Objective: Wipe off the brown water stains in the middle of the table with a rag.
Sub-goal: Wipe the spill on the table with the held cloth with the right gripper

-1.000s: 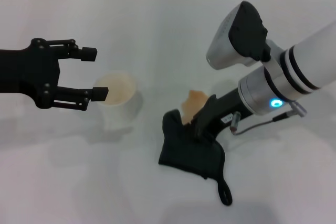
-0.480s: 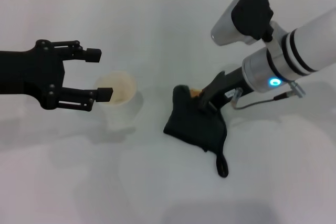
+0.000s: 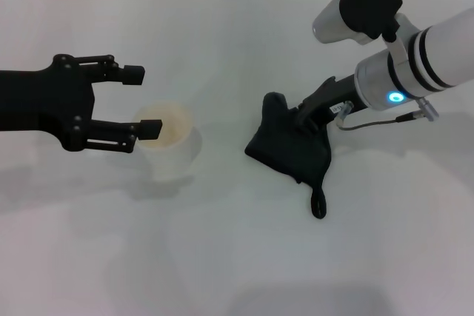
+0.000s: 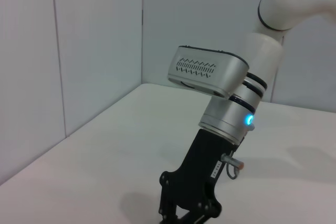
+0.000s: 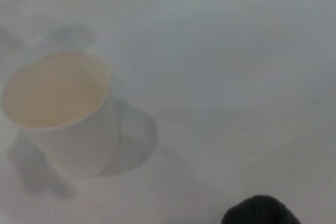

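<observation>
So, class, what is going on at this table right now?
The right gripper presses a black rag onto the white table, and no brown stain shows around it. The left gripper hovers with open fingers beside a white cup of tan liquid, not touching it.

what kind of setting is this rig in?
Likely a lab test bench: a bare white table against plain panelled walls, holding only a white cup and a black rag.
</observation>
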Action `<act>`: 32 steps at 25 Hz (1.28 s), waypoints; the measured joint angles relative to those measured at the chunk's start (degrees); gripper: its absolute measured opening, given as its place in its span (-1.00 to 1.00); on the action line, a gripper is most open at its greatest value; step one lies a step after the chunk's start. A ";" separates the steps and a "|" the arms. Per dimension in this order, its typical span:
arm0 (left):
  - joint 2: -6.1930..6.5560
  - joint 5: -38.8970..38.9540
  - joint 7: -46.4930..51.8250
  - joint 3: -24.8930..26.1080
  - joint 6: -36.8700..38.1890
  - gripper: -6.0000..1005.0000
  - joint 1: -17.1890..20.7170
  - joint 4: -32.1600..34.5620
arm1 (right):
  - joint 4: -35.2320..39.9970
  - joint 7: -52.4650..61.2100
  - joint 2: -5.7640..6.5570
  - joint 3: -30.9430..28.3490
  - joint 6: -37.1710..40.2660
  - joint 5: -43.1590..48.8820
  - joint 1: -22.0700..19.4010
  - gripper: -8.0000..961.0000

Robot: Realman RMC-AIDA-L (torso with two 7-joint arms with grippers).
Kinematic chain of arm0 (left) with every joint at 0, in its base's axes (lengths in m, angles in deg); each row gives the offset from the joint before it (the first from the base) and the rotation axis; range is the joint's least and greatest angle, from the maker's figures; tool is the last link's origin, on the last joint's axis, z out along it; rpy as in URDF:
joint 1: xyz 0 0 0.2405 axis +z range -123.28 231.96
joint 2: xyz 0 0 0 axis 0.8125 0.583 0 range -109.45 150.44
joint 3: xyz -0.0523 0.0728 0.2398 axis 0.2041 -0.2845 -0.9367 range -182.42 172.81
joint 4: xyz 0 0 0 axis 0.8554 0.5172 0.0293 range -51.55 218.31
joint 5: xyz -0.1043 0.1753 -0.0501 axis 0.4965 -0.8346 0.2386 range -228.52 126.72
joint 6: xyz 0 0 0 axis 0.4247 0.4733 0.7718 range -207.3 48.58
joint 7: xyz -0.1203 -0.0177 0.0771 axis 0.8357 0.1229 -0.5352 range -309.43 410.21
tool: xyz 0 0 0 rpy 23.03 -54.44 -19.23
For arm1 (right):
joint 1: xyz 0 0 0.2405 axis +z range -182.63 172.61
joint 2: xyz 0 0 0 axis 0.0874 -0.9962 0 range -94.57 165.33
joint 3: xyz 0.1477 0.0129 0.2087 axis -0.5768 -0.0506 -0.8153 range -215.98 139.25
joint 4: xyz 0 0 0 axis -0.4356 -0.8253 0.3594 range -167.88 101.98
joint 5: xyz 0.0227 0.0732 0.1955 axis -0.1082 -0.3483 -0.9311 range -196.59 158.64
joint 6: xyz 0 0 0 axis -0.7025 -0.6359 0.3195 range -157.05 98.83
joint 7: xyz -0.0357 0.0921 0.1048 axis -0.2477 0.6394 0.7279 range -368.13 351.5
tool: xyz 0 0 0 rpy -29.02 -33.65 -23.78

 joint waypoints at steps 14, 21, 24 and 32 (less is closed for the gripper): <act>-0.67 -2.06 -0.83 0.00 -0.78 0.72 -0.52 -0.47 | -0.61 0.07 -0.44 -0.14 3.26 -0.77 1.42 -0.85; -0.68 -1.97 -0.91 0.00 -0.78 0.72 -0.57 -0.45 | 2.92 0.07 -0.43 2.16 6.10 -3.53 0.85 -0.85; -0.67 -1.86 -1.18 0.00 -0.81 0.72 -0.56 -0.41 | 3.68 0.07 -0.52 2.58 8.74 -4.36 0.77 -0.85; -0.55 -1.77 -1.51 0.04 -0.81 0.72 -0.53 -0.42 | 5.58 0.04 -0.41 4.83 12.81 -5.50 0.49 -0.85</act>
